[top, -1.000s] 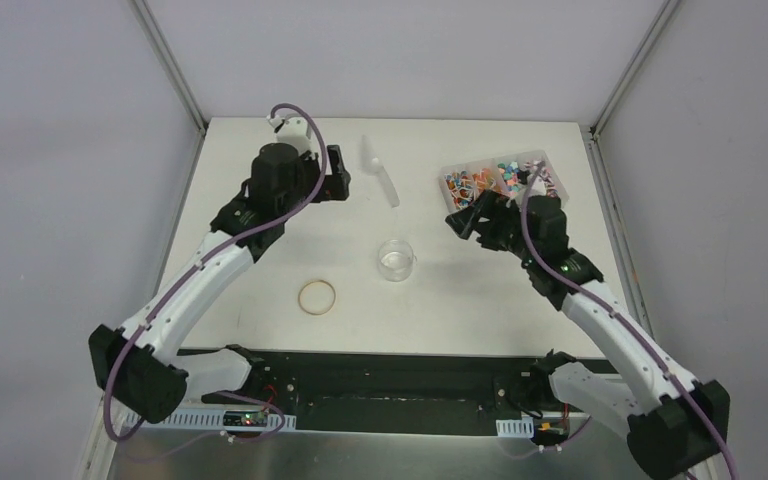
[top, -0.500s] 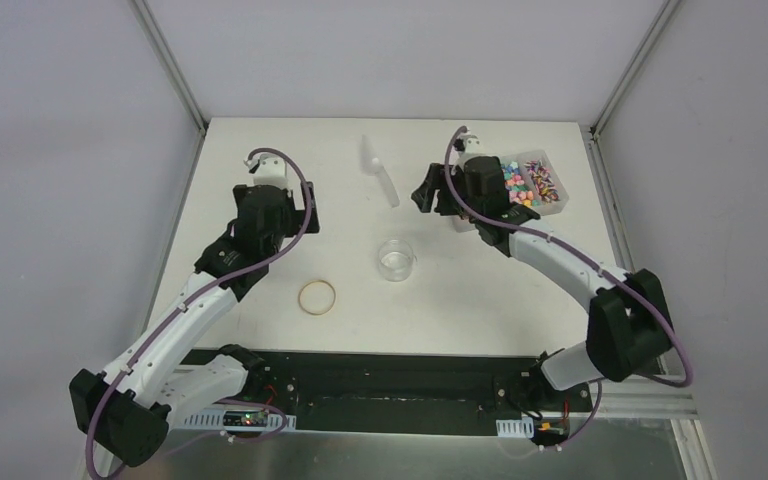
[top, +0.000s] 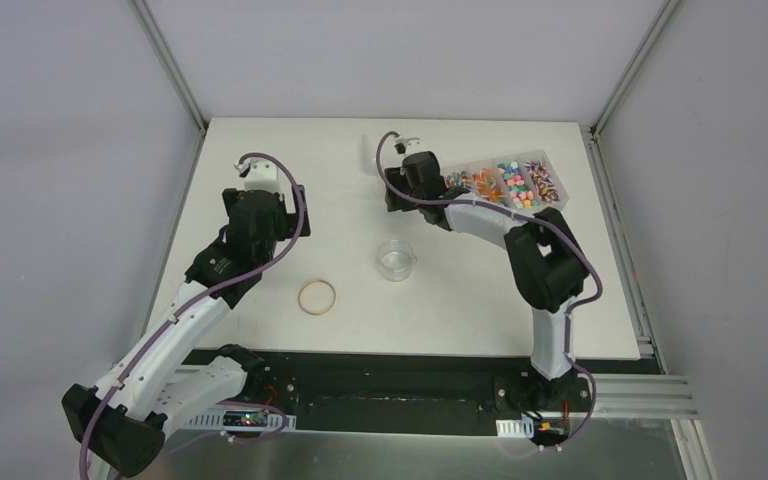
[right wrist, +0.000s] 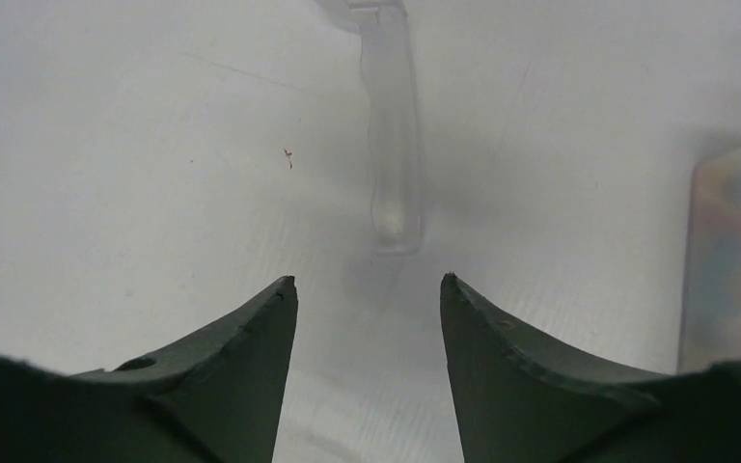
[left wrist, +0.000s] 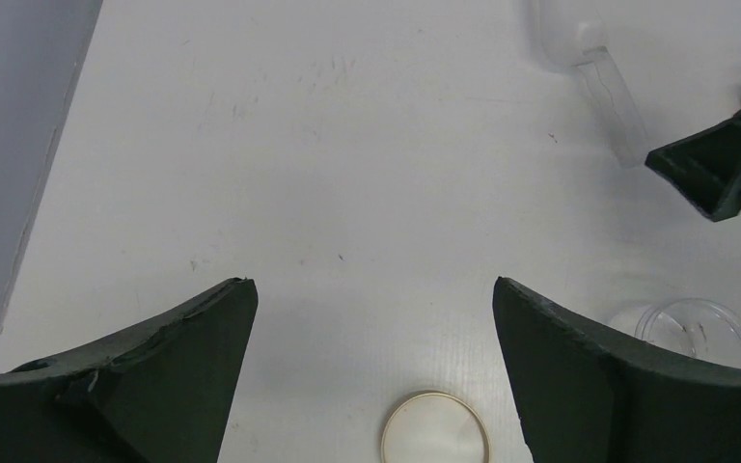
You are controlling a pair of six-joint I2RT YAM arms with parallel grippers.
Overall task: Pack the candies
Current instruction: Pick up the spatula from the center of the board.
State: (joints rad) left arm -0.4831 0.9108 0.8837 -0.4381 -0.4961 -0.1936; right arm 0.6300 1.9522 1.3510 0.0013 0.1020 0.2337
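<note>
Candies point(top: 513, 185) lie in their tray point(top: 560, 203); right gripper point(right wrist: 367, 285) parted before the scoop point(right wrist: 393, 145) (nothing held), left gripper point(left wrist: 374, 289) wide apart.

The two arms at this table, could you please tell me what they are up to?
The right claw, jaws apart, is lined up on the handle of the clear scoop but has not gripped it. The left claw hangs wide open over bare table near the rubber band, holding nothing. The candies sit in their tray; the clear cup looks empty.
</note>
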